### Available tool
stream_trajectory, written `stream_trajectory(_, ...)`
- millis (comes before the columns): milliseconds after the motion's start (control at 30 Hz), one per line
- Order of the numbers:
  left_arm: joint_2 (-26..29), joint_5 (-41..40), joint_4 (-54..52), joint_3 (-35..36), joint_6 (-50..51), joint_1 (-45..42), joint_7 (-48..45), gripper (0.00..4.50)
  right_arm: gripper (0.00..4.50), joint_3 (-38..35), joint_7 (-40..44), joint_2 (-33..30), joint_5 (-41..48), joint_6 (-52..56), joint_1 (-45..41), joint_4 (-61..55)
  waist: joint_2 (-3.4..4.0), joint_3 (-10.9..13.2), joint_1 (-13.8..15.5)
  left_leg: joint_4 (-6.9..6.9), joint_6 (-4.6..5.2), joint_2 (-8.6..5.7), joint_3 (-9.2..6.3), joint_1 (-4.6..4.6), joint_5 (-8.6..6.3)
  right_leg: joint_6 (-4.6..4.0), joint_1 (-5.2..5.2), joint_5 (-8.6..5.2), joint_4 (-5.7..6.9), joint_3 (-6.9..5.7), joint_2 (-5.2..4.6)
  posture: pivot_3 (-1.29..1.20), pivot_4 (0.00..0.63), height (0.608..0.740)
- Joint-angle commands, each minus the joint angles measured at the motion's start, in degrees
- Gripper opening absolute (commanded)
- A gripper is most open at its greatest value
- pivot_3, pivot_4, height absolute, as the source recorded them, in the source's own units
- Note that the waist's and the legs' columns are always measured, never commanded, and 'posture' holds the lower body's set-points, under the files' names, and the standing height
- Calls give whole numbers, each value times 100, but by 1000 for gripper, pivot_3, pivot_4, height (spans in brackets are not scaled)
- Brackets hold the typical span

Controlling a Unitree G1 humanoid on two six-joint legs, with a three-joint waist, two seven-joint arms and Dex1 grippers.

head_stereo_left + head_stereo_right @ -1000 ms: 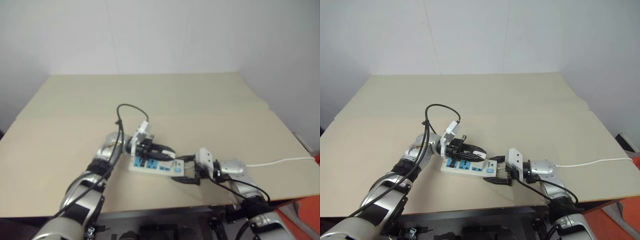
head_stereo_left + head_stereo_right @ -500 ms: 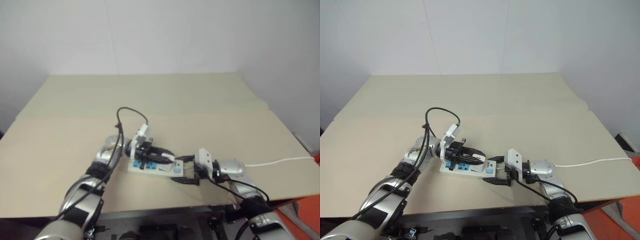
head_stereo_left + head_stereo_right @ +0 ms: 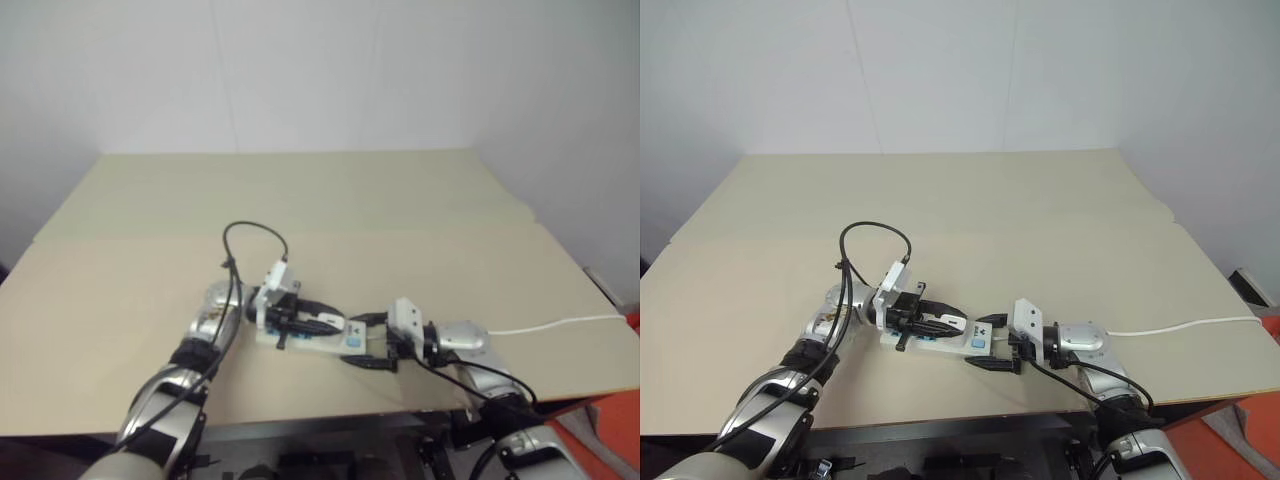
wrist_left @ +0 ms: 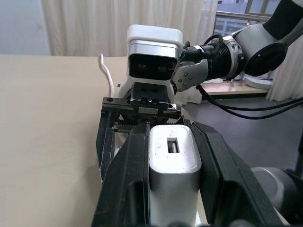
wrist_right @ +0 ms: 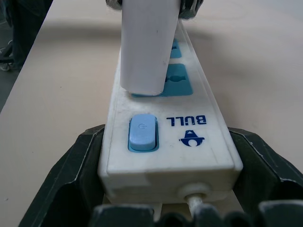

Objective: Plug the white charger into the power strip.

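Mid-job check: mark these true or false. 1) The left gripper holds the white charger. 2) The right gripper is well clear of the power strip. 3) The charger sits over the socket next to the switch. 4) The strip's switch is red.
1) True: the left gripper is clamped on the white charger.
2) False: the right gripper brackets the cord end of the power strip.
3) True: its base meets that blue socket face.
4) False: the switch is blue.

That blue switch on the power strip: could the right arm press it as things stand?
Probably not. The right end effector is busy clamping the power strip at its switch end, one finger each side, so the blue switch sits between them untouched. It would have to let go first.
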Motion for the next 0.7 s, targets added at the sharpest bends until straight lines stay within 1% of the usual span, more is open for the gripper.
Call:
stream_trajectory(33, 133, 295, 291, 84, -107, 163, -18, 1015, 3432, 237, 90, -6, -201, -63, 111, 76, 0, -1, -1, 0, 0, 1, 0, 1, 0, 0, 0, 0, 0, 0, 1, 0, 150, 740)
stream_trajectory(233, 201, 412, 595, 26, -235, 106, -18, 1015, 3432, 249, 95, -25, -218, -84, 101, 102, -2, -29, 1, 0, 0, 1, 0, 4, 0, 0, 4, 0, 0, 0, 1, 0, 150, 740)
stream_trajectory(333, 279, 576, 754, -163, -440, 88, -19, 1015, 3432, 255, 77, -29, -221, -104, 100, 112, -3, -66, 2, -1, 1, 0, 0, 7, -1, 0, 6, 0, 0, 0, 1, 0, 150, 740)
stream_trajectory(500, 343, 718, 932, -428, -500, 39, -19, 1015, 3432, 262, 35, -28, -239, -121, 100, 111, 0, -105, 6, -5, 6, 0, 1, 31, -4, 0, 31, -2, -5, 0, 1, 0, 150, 740)
stream_trajectory(600, 256, 692, 983, -279, -481, 28, 30, 1015, 3432, 257, 21, -21, -243, -124, 100, 111, 0, -106, 6, -19, 11, 0, 1, 83, -14, -2, 83, -6, -24, -1, 1, 0, 150, 740)
stream_trajectory(700, 265, 737, 1057, -245, -428, -27, 9, 1015, 3432, 263, 12, -21, -258, -139, 87, 131, 0, -107, 6, -19, 8, 1, 1, 86, -18, -3, 86, -8, -24, -1, 1, 0, 150, 740)
